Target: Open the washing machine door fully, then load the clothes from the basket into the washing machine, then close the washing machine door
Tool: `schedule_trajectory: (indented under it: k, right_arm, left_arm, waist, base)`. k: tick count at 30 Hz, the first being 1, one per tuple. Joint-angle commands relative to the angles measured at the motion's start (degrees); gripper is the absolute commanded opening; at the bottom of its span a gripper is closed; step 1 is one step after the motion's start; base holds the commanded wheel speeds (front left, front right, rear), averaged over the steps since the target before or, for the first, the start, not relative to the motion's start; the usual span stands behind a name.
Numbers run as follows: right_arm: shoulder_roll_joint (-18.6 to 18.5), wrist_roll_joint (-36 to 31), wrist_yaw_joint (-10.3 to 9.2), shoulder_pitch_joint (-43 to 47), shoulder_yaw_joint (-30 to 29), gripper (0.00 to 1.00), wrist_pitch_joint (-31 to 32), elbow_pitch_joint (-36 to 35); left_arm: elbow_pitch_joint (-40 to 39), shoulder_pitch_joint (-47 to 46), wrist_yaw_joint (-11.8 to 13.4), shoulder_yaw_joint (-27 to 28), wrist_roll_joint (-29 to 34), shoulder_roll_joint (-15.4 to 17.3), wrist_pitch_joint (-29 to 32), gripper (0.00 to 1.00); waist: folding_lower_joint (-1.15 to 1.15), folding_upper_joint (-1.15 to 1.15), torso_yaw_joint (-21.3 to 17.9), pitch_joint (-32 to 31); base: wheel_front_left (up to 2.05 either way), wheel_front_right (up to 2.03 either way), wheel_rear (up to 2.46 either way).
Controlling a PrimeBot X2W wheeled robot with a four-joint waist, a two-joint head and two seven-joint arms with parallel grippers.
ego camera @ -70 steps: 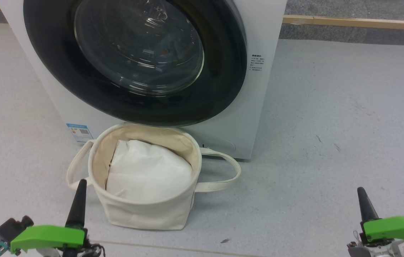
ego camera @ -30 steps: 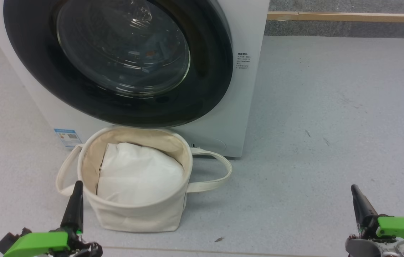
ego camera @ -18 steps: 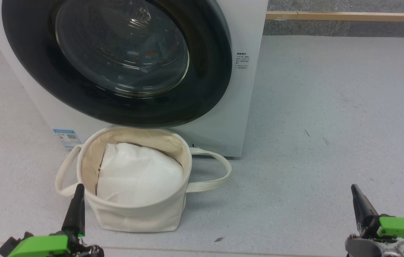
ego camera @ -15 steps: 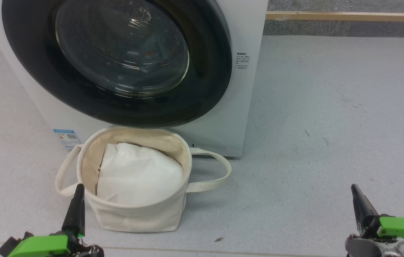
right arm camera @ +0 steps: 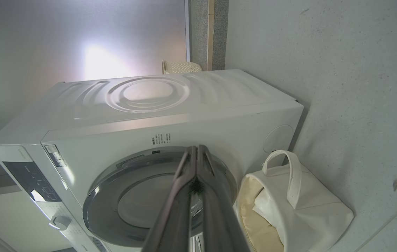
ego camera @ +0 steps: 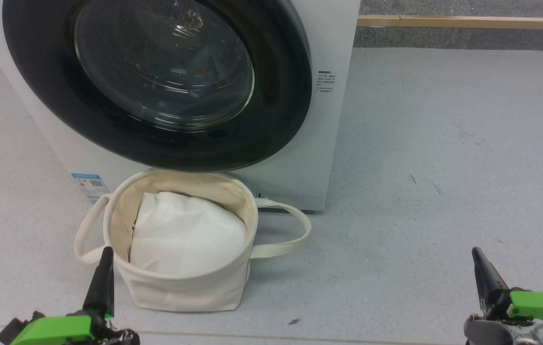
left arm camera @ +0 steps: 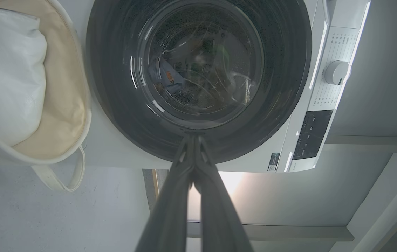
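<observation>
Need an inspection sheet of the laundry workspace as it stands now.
Surface: grey speckled floor, a few dark scuffs.
Job's things: washing machine door shut; blue printed clothes behind its glass; basket in front of the washing machine, holding a white bundle.
Clutter: small dark scrap by the basket.
Claws: left claw shut, empty, near the basket; right claw shut, empty, over the floor.
Cables: dark wire loops at the left claw's mount.
Surroundings: wooden skirting strip; woven bin behind the machine.

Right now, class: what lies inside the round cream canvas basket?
A plain white bundle fills most of the cream canvas basket; anything beneath the bundle is covered and cannot be seen.
</observation>
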Motion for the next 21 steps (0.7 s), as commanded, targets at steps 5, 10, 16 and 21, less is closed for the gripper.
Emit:
schedule_trajectory:
  k: [5, 10, 16, 21]
  right_arm:
    - [-0.28, 0.3, 0.0, -2.87, 1.19, 0.0, 0.45, -2.12]
    - [-0.28, 0.31, 0.0, -2.87, 1.19, 0.0, 0.45, -2.12]
    - [-0.28, 0.31, 0.0, -2.87, 1.19, 0.0, 0.45, -2.12]
    - [-0.28, 0.31, 0.0, -2.87, 1.19, 0.0, 0.45, -2.12]
  left_arm:
    - [-2.21, -1.45, -0.41, 1.98, -0.13, 0.38, 0.49, 0.0]
    - [-2.21, -1.45, -0.41, 1.98, -0.13, 0.38, 0.49, 0.0]
    - [-2.21, -1.45, -0.41, 1.98, -0.13, 0.38, 0.49, 0.0]
    - [-2.21, -1.45, -0.41, 1.98, -0.12, 0.37, 0.49, 0.0]
  waist:
    - [0.0, 0.0, 0.0, 0.0]
    - [0.0, 0.0, 0.0, 0.0]
    - [0.0, 0.0, 0.0, 0.0]
    - [0.0, 0.0, 0.0, 0.0]
  base:
    - [0.0, 0.0, 0.0]
    - [0.0, 0.0, 0.0]
    - [0.0, 0.0, 0.0]
    - [0.0, 0.0, 0.0]
